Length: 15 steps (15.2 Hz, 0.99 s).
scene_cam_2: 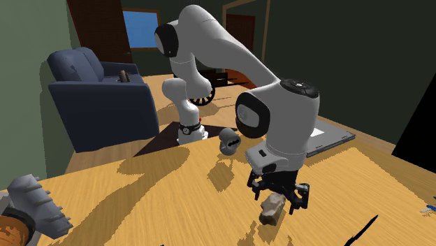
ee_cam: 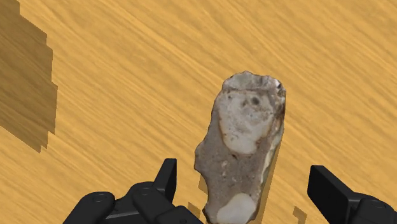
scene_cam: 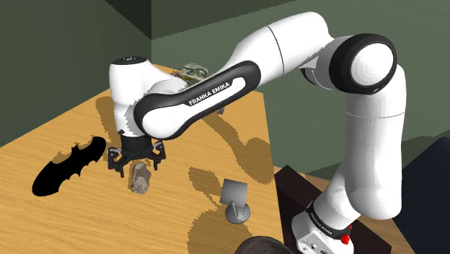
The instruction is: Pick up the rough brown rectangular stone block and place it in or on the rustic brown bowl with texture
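Wrist view: grey-brown stone block (ee_cam: 245, 146) flat on wooden table (ee_cam: 114, 95), untouched between gripper (ee_cam: 243, 170) fingers (ee_cam: 167, 181) spread apart; worth squaring to long sides, lowering further, closing evenly across narrow width before any lift

We see the white arm (scene_cam: 216, 86) reach from its stand (scene_cam: 290, 185) at the lower right, up and leftward over the wooden bench (scene_cam: 65, 130). Its black tool (scene_cam: 135, 163) points down with its fingers spread, right over a rough grey-brown stone (scene_cam: 140, 180) lying on the bench. Left of the stone lies a flat black bat shape (scene_cam: 68, 166); to its right stands a small grey thing on a round foot (scene_cam: 236, 202). A pale green-and-white object (scene_cam: 195, 71) sits at the bench's far edge
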Each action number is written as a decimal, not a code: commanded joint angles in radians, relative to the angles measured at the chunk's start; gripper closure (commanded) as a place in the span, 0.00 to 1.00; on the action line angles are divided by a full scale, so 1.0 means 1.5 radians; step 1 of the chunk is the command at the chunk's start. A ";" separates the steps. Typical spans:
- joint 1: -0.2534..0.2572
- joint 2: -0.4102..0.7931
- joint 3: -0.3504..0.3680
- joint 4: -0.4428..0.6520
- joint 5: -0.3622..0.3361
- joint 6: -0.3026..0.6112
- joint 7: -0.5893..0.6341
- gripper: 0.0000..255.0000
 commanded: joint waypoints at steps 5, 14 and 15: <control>0.000 0.000 0.000 -0.002 0.000 0.001 0.000 1.00; -0.004 -0.019 0.007 0.010 0.011 -0.027 -0.006 1.00; -0.005 -0.023 0.008 0.013 0.014 -0.034 -0.007 1.00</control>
